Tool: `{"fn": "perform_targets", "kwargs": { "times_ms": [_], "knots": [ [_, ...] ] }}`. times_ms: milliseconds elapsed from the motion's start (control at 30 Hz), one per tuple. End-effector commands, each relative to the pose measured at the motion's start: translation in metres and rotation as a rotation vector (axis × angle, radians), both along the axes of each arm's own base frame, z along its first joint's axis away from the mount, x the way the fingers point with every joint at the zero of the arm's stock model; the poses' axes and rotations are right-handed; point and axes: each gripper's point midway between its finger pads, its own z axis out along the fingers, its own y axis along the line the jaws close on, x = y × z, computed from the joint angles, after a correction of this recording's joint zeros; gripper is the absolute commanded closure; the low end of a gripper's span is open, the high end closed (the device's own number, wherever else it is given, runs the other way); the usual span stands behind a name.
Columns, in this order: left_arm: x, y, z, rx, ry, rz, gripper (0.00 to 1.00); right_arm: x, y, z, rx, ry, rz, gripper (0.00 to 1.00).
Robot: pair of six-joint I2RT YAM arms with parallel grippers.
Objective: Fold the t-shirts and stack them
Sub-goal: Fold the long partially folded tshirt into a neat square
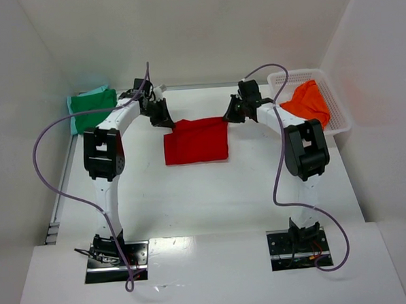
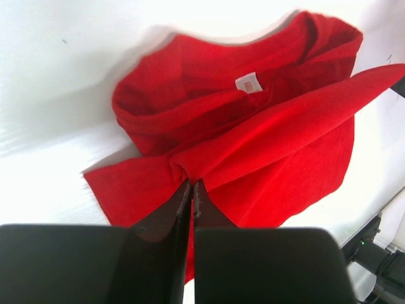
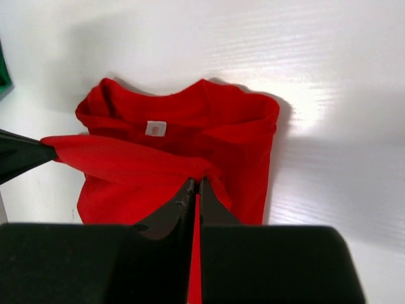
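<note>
Bright red soft-cloth t-shirt (image 1: pixel 195 140) is lying mid-table, slightly toward the far side, between the two arms. From overhead it is reading as a rough rectangle. It is already doubled, not spread flat. The wrist views are showing the collar end bunched, with a small white neck label (image 2: pixel 249 83) facing up inside the opening. A taut band of red cloth is running across above it, lifted clear of the layer beneath.

Left gripper (image 2: pixel 192 190) is pinching that band at the shirt's left far corner, fingers pressed together with red fabric caught between them. Right gripper (image 3: pixel 195 187) is doing the same at the right far corner, closed on cloth. Holding both corners at matching height is probably what is stretching the edge straight, so the fold can be carried over evenly. I'm judging this as mid-fold. Where the sleeves are sitting is hard to make out; they may be tucked under.

Green soft-cloth t-shirt (image 1: pixel 92 107) is sitting folded at the far left corner, well apart from the red one, likely the start of the stack. Orange soft-cloth t-shirt (image 1: pixel 309 100) is lying crumpled in the white plastic lattice basket (image 1: pixel 341 121) at far right, not yet folded.

White table (image 1: pixel 212 199) is bearing everything.
</note>
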Motion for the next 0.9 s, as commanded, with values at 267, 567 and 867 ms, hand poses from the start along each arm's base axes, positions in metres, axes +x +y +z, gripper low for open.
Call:
{"fn": "perform_targets", "kwargs": {
  "times_ms": [267, 567, 867],
  "knots": [
    [0.043, 0.052, 0.012, 0.116, -0.120, 0.100, 0.40, 0.054, -0.036, 0.031, -0.085, -0.161, -0.089, 0.38],
    [0.003, 0.023, 0.093, 0.010, -0.278, -0.027, 0.20, 0.034, -0.043, 0.093, -0.062, -0.273, -0.113, 0.33],
    [-0.058, -0.041, 0.069, -0.125, -0.211, -0.176, 0.59, -0.020, -0.007, 0.061, 0.073, -0.189, 0.044, 0.76]
  ]
}}
